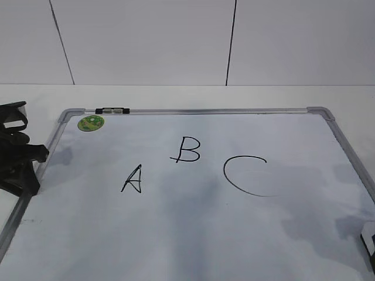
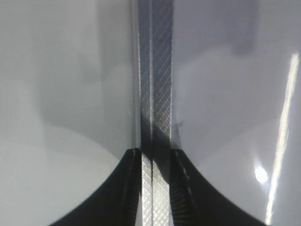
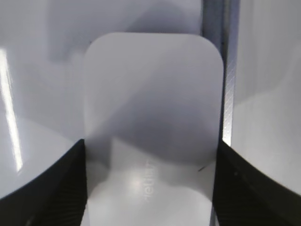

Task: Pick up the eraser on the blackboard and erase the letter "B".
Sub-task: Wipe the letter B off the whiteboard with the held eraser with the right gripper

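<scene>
Black fingers (image 3: pixel 56 188) of the right tool (image 3: pixel 150 188) flank the white eraser (image 3: pixel 153 108), touching its two sides in a grasp, beside the board's frame at the near right. At the left edge, the left tool (image 2: pixel 155 188) straddles the whiteboard (image 1: pixel 193 234) frame, fingers closed on it. Left to right, the board shows "A" (image 1: pixel 132 179), the letter "B" (image 1: pixel 187 149) at mid-board, then "C" (image 1: pixel 243 175).

Whiteboard (image 1: pixel 193 234) lying flat, letter "B" (image 1: pixel 187 150) between A (image 1: pixel 133 179) and C (image 1: pixel 246 175)
</scene>
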You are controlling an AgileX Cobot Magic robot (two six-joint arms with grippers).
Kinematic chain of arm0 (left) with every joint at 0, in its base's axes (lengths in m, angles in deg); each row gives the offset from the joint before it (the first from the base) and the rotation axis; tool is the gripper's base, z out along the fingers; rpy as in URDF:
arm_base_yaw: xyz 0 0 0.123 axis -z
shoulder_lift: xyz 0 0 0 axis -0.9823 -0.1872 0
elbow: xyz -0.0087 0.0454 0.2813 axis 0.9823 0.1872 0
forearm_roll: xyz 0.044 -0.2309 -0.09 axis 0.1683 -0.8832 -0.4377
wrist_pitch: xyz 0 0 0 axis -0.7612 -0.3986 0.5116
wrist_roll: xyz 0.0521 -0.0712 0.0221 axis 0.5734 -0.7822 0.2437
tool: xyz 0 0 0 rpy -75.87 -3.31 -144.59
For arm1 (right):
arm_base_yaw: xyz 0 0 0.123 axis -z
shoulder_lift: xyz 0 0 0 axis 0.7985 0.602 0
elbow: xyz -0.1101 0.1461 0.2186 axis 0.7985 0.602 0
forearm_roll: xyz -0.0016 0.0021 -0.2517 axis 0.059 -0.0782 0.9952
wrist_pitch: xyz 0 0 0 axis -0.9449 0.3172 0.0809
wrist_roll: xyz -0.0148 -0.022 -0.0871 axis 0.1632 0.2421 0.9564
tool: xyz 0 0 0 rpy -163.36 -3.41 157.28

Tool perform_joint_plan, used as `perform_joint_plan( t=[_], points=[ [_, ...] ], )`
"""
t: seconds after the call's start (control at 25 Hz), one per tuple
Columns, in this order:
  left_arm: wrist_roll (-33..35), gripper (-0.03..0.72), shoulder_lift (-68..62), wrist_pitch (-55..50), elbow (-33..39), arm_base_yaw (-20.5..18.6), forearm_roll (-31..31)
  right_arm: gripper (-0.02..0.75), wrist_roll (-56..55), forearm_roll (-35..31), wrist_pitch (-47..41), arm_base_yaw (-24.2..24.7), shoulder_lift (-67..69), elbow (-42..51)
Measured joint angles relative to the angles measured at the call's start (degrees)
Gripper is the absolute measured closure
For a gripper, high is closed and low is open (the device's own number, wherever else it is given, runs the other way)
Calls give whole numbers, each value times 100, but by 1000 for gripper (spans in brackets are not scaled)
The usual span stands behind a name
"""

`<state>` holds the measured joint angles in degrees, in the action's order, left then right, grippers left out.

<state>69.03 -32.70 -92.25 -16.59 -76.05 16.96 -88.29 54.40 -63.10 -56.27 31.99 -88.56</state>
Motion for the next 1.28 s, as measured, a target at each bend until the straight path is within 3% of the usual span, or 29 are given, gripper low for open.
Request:
perform_joint_plan(
  t=[0.52, 0.84, 1.28],
  points=[
    [0, 544, 0, 0, 0, 0, 0, 199, -41, 12, -719, 0, 15, -383],
    [0, 544, 0, -5, 0, 0, 0, 199, -59, 12, -656, 0, 15, -510],
    [0, 544, 0, -14, 0, 0, 0, 199, 663, -858, -916, 0, 15, -1404]
  ],
)
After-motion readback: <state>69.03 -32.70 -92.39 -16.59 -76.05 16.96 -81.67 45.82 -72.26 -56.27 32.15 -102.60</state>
